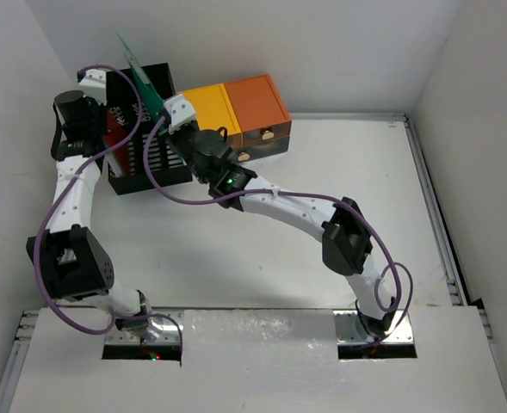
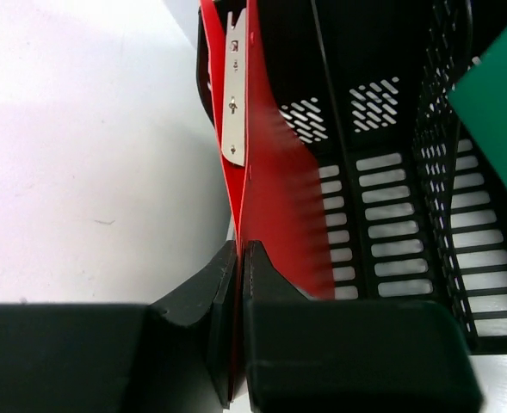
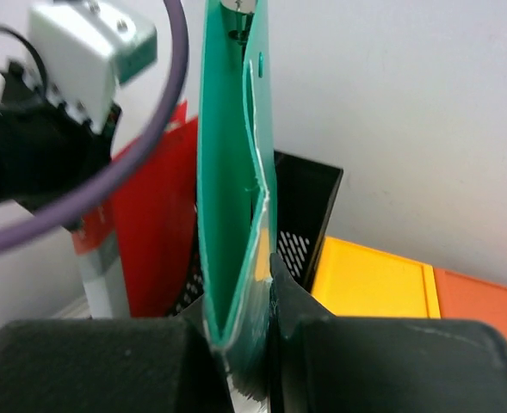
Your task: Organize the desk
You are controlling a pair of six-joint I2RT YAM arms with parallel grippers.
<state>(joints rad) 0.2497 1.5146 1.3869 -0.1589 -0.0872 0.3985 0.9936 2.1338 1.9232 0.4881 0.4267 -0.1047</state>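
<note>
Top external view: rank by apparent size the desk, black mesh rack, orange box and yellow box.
1. desk, by far the largest
2. black mesh rack
3. orange box and yellow box: they look about alike, so not ranked

Matt white on the desk [image 1: 236, 267], smooth, laminate-looking, with a thin dull metal rim [image 1: 428, 198]. Smooth plastic with a soft sheen for the red folder [image 2: 275, 172], plus a shiny bare-metal strip [image 2: 233, 95] along it. Same sort of slick plastic on the green folder [image 3: 227, 189]. Black slotted file rack [image 2: 382, 198]: hard and a bit glossy, plastic or coated metal, can't tell which. Matt, plastic-looking yellow box [image 1: 208, 107] and orange box [image 1: 255, 101]. Matt black fingers on left gripper [image 2: 240, 254] and right gripper [image 3: 240, 318], glossy purple cable [image 3: 181, 52].
</note>
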